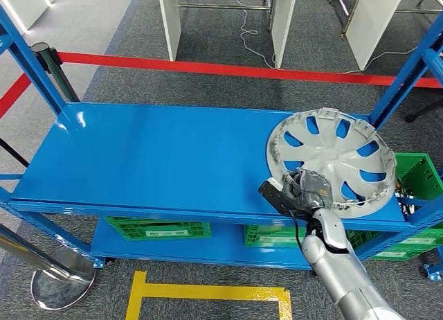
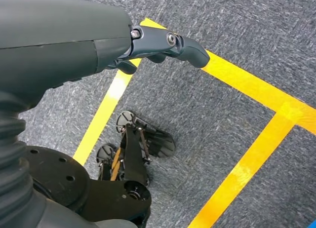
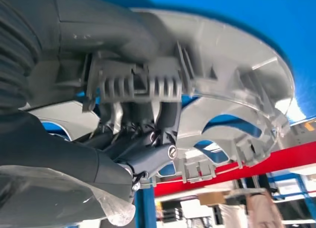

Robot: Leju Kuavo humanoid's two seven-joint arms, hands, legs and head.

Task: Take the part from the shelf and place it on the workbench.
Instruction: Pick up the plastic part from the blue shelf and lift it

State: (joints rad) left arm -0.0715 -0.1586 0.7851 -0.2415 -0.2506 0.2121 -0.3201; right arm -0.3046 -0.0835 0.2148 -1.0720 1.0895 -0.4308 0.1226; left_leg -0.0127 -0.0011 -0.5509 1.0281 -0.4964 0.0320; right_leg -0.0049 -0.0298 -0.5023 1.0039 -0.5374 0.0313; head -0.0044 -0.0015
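Observation:
The part is a silver hubcap [image 1: 334, 150] with slotted openings, lying at the right end of the blue shelf [image 1: 156, 161], its near rim reaching the shelf's front edge. My right hand [image 1: 308, 190] is at that near rim. In the right wrist view its dark fingers [image 3: 149, 149] reach over the rim into the hubcap from above and the thumb lies on the outer, lower side of the rim [image 3: 231, 65], so it grips the part. My left hand [image 2: 160, 43] hangs over the grey carpet with its fingers stretched out, holding nothing.
Green crates [image 1: 156, 228] sit on the lower shelf, and another green crate [image 1: 418, 174] stands right of the hubcap. Blue uprights [image 1: 402, 77] flank the shelf. A red barrier tape [image 1: 209, 67] runs behind it. A chrome stanchion base [image 1: 62, 282] and yellow floor lines [image 1: 209, 292] lie in front.

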